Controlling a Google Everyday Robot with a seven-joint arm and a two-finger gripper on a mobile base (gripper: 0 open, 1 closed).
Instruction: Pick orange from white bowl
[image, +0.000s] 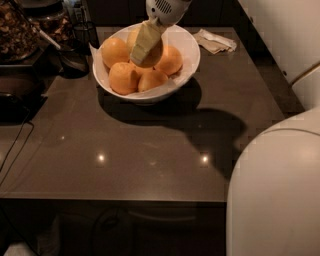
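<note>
The white bowl (187, 47) stands at the back middle of the dark table and holds several round orange fruits. My gripper (143, 54) reaches down from the top edge into the middle of the bowl. Its yellowish tip lies across a fruit at the bowl's centre, the orange (156, 55), which is mostly hidden behind it. A paler fruit (132, 36) shows just behind the gripper. Smaller, deeper-orange fruits lie at the left (115, 50), front (123, 77) and right (171, 60).
A crumpled paper napkin (215, 41) lies right of the bowl. Dark pots, a ladle (70, 55) and a jar of brown food (17, 30) crowd the back left. A cable (15, 145) runs along the left edge. My white arm's body (280, 190) fills the lower right.
</note>
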